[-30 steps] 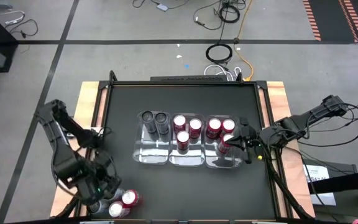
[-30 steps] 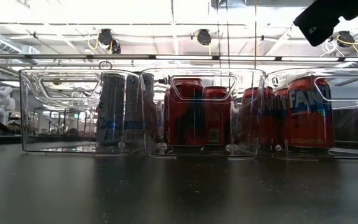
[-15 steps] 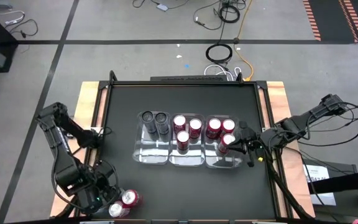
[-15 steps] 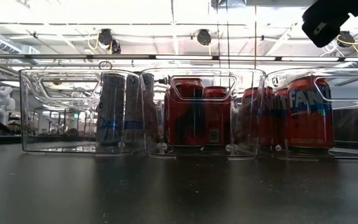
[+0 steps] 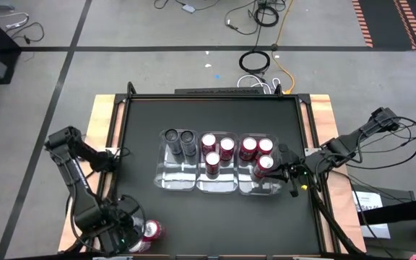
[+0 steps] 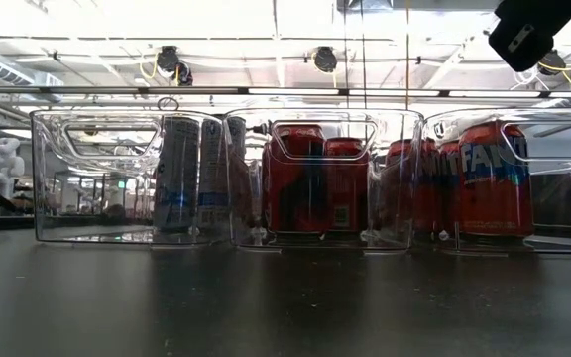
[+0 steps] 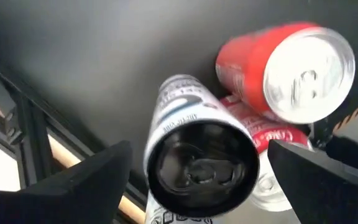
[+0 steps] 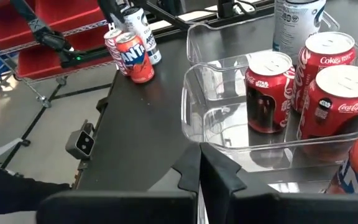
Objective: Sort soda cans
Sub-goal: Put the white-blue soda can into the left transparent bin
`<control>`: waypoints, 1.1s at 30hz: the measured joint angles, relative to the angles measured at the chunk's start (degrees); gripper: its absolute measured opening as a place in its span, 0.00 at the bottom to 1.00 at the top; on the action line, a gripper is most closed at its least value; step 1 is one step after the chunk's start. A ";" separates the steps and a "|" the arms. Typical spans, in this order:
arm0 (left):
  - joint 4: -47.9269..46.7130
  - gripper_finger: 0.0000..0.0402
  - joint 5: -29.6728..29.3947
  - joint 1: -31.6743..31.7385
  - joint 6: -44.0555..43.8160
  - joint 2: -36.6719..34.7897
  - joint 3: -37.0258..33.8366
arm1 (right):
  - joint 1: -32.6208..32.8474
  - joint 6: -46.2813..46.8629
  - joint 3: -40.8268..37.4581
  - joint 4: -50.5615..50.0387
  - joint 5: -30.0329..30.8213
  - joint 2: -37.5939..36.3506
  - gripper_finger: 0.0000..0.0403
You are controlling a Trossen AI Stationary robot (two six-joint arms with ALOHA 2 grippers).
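1. The left hand [image 7: 194, 180] hangs over the near-left corner of the black surface [image 5: 215, 119], its two fingers [image 7: 73, 183] spread wide with nothing between them.

2. Directly below stands a grey-and-white can [image 7: 194, 149], upright, its dark top facing the wrist camera and its long axis running straight up toward the hand. A finger shows on either side of it, neither touching.

3. Two red cans crowd it: an upright red can [image 7: 288, 71] just beside it, and another red can [image 7: 269, 149] pressed in close, partly hidden.

4. This cluster sits well apart from the three clear trays [image 5: 197, 180] at mid-surface. There, two grey cans [image 5: 180, 137] occupy the left tray, three red cans [image 5: 215, 148] the middle tray and three more red cans [image 5: 257, 153] the right tray.

5. The left arm is plainly the nearer to the loose cans, so the grey can looks to be the next pick: a straight descent along its axis, with little room to spare beside its red neighbours.

6. The right hand [image 5: 289, 173] waits just beside the right tray's outer edge, fingers clenched on nothing.
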 joint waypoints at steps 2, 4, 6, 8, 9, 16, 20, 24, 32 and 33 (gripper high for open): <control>0.72 0.95 0.09 -0.25 1.77 0.78 0.00 | 0.00 0.14 0.00 0.25 0.00 0.00 0.00; 0.75 0.95 0.17 -0.48 2.54 1.46 0.00 | 0.00 0.14 0.00 0.51 0.00 0.00 0.00; 0.75 0.95 0.17 -0.44 2.51 1.81 0.00 | 0.00 0.14 0.00 0.80 0.00 0.00 0.00; 0.85 0.95 0.17 -0.44 2.50 2.04 0.00 | 0.00 0.11 0.00 0.83 0.02 0.00 0.00; 1.11 0.95 0.13 -0.44 2.58 2.09 0.00 | 0.00 0.10 0.00 0.83 0.00 0.00 0.00; 1.65 0.95 0.01 -0.44 2.45 2.07 0.00 | 0.00 0.05 0.00 0.83 0.00 0.00 0.00; 1.78 0.95 0.01 -0.44 2.43 2.07 0.00 | 0.00 -0.04 0.00 0.83 0.00 0.00 0.00; 1.59 0.95 0.01 -0.44 2.80 2.07 0.00 | 0.08 -0.04 0.00 0.81 -0.13 0.02 0.00; -1.68 0.95 -0.01 -0.70 4.31 2.06 -0.02 | 1.23 -0.07 0.00 0.77 -0.26 0.01 0.00; -1.48 0.95 -0.03 -0.70 4.28 2.05 -0.02 | 1.35 -0.08 0.00 0.77 -0.26 0.00 0.00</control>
